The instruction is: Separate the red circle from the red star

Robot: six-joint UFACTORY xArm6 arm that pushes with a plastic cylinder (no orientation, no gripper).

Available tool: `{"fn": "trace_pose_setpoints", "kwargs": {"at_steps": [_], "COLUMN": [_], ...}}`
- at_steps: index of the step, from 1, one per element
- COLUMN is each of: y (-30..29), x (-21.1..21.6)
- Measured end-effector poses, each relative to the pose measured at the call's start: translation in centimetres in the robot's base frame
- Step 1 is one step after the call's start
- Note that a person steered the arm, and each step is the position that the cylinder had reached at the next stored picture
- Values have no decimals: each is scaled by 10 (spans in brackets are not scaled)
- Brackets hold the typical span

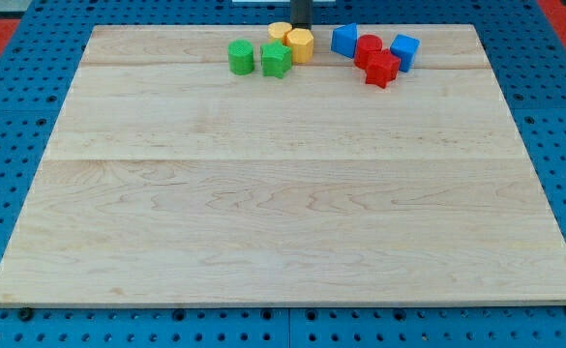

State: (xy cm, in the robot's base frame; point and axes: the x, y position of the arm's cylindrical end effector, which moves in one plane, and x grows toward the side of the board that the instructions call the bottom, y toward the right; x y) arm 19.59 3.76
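- the red circle is sitting near the bench's top edge, right of centre, touching the red star, which is lying just below it and slightly toward the view's right.
- my tip is showing as a dark rod at the top edge, up and to the left of the red circle, just behind the two yellow blocks; there are no fingers on this rod, so it is gripping nothing.
- a blue block is hugging the red circle's left and a blue cube is crowding its right.
- i am judging the best move to be entering the seam between the pair and pushing the red star down the view, away from the circle.
- the rod's upper part is being cut off by the frame, and its very end is hard to make out.
- whether the blue blocks are touching the circle is too close to tell.
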Motion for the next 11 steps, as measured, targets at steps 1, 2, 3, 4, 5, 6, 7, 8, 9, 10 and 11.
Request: {"fn": "trace_pose_setpoints", "kwargs": {"at_steps": [1,2,3,4,5,6,7,8,9,10,11], "y": [50,37,24,38,43,100,107,77,74,71,123], "x": [0,9,23,18,-4,6,35,69,106,111,69]}}
